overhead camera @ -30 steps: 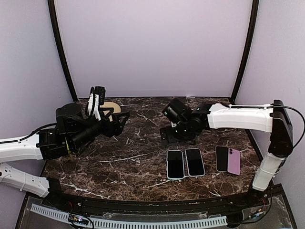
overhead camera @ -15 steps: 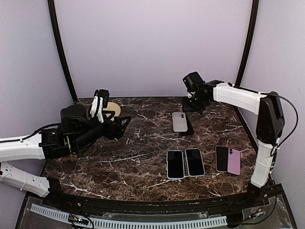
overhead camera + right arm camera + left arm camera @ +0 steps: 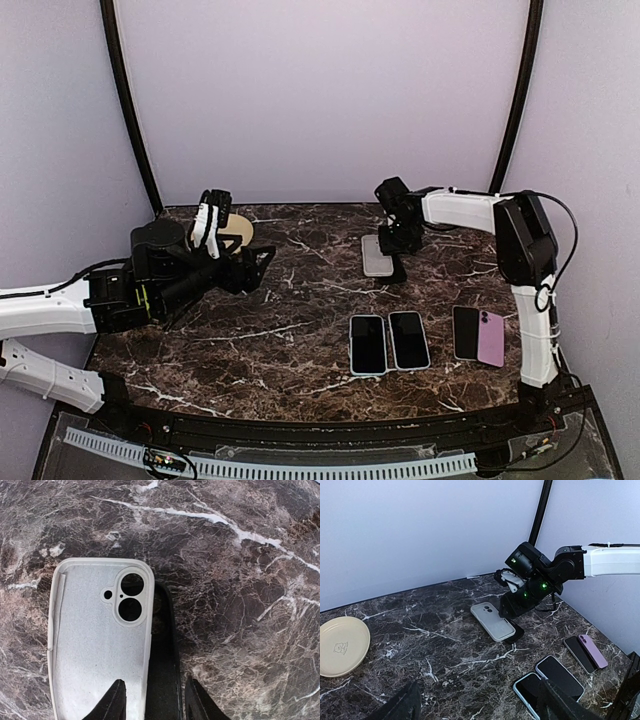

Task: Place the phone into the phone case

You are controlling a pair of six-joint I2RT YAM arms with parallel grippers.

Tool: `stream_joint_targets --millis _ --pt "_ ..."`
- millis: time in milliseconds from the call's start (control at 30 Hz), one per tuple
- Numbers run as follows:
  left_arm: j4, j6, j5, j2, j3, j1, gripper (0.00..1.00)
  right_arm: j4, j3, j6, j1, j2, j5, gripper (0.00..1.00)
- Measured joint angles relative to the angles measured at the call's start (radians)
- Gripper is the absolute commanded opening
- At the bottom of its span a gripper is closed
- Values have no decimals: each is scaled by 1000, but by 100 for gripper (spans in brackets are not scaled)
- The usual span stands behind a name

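Note:
A white phone case [image 3: 376,255] [image 3: 97,650] [image 3: 491,621] lies at the back middle of the table, camera holes toward the wall. A black case-like slab [image 3: 164,670] [image 3: 398,268] lies along its right side, partly under it. My right gripper [image 3: 156,700] [image 3: 401,238] hovers over both, open part-way; its left finger is over the white case and its right finger is just outside the black slab's edge. Two dark-screened phones [image 3: 368,343] [image 3: 408,339] lie side by side nearer the front. My left gripper [image 3: 480,705] [image 3: 256,260] is open and holds nothing.
A black phone [image 3: 465,332] and a purple one [image 3: 491,337] lie at the right. A cream plate [image 3: 232,228] [image 3: 340,645] sits at the back left behind the left arm. Walls close the back and sides.
The right arm left the table's middle, swung to the back right, then came over the two cases. Its jaws narrowed. The left arm barely shifted.

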Motion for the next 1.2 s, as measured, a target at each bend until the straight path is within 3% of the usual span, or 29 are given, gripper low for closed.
stream_joint_targets --millis 133,333,700,867,1067,1200 --pt "-3 -1 2 3 0 0 82 0 1 0 0 26 -19 33" --pt "-7 -2 3 5 0 2 82 3 4 -1 0 53 -40 0" --pt "-9 -10 4 5 0 2 82 3 6 34 0 39 -48 0" --pt "-14 -12 5 2 0 2 82 2 -55 79 26 -55 -14 0" --pt "-15 -8 5 -35 -26 5 83 40 -262 225 210 -306 18 0" --pt "-17 -1 8 -61 -53 6 83 66 -356 357 388 -365 6 0"
